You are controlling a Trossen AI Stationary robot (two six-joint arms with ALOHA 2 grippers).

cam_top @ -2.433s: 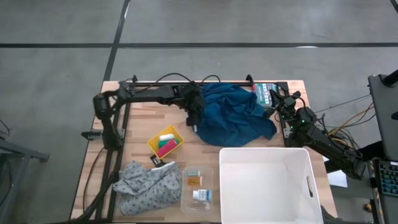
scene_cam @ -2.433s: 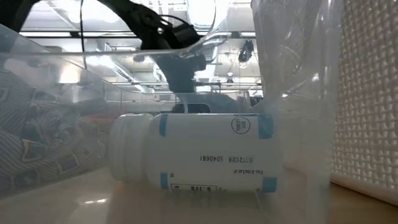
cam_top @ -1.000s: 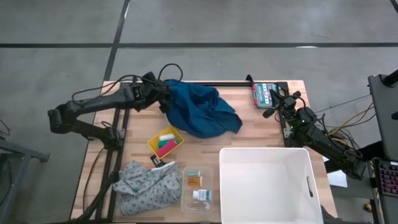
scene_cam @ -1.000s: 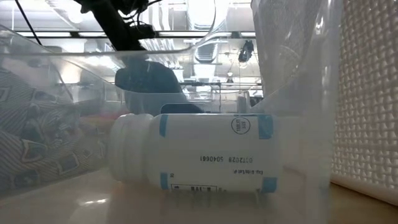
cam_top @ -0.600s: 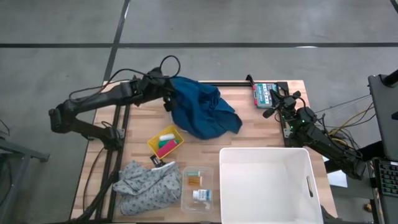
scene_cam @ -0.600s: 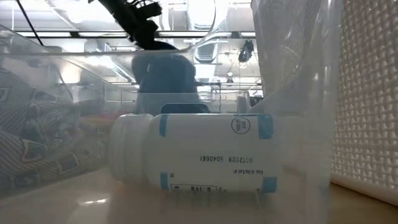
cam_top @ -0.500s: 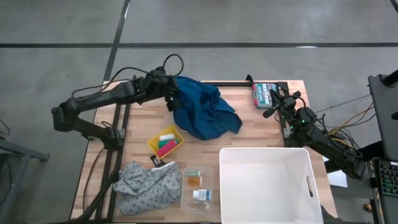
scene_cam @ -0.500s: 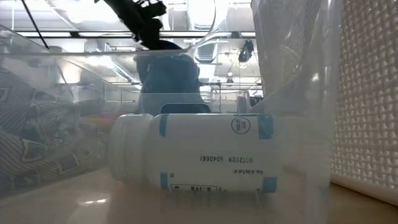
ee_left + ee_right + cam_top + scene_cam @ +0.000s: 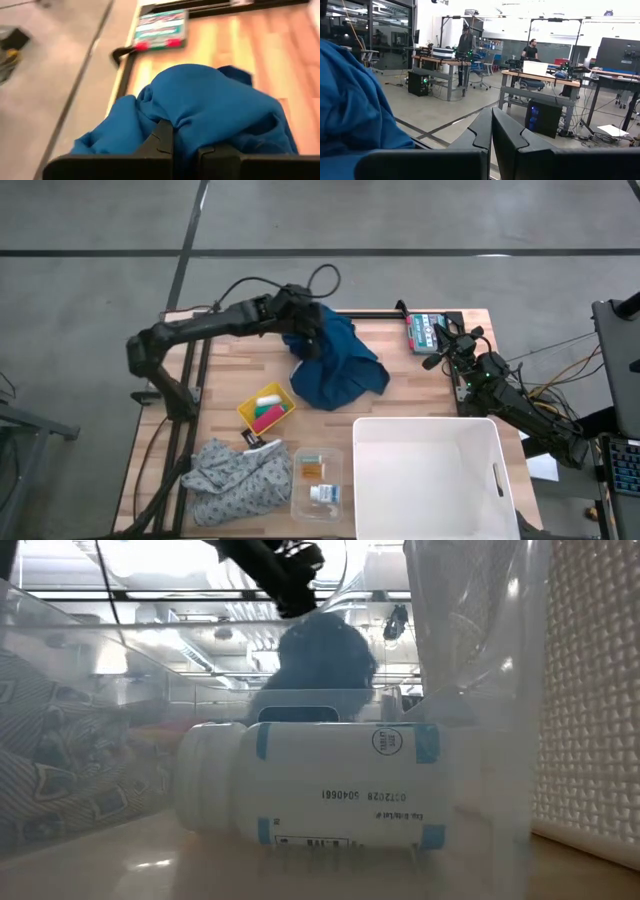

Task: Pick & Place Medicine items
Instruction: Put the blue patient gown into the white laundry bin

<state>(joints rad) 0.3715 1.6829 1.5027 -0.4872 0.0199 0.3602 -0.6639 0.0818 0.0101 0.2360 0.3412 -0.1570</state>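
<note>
My left gripper [image 9: 308, 335] [image 9: 185, 146] is shut on a blue cloth [image 9: 338, 368] over the table's far middle. In the low view the cloth [image 9: 325, 660] hangs behind a clear tray, below that gripper [image 9: 290, 580]. The clear tray [image 9: 318, 482] near the front edge holds the medicine items: a small orange item [image 9: 313, 470] and a white one with blue print [image 9: 323, 494], which lies on its side [image 9: 310, 790] on the tray floor. My right gripper [image 9: 443, 345] [image 9: 491, 134] waits shut at the far right. My left gripper pinches a bunched fold at the cloth's raised far-left end [image 9: 172, 119] between its two fingers; how many layers, I cannot tell. The fingers slant down from the table's left. The cloth hangs slack below them, and its lower end [image 9: 350, 385] lies on the table.
A large white bin [image 9: 430, 475] stands at the front right. A yellow tray [image 9: 267, 410] with small items sits at middle left, a grey patterned cloth [image 9: 240, 480] at front left. A green and red packet [image 9: 424, 330] lies at the far right. Bare wood [image 9: 230, 370] shows left of the blue cloth.
My left gripper has risen clearly and turned, still shut on the blue cloth. The cloth's raised left end has gone up with it and the cloth has drawn in from the right; its lower right part has stayed on the table.
</note>
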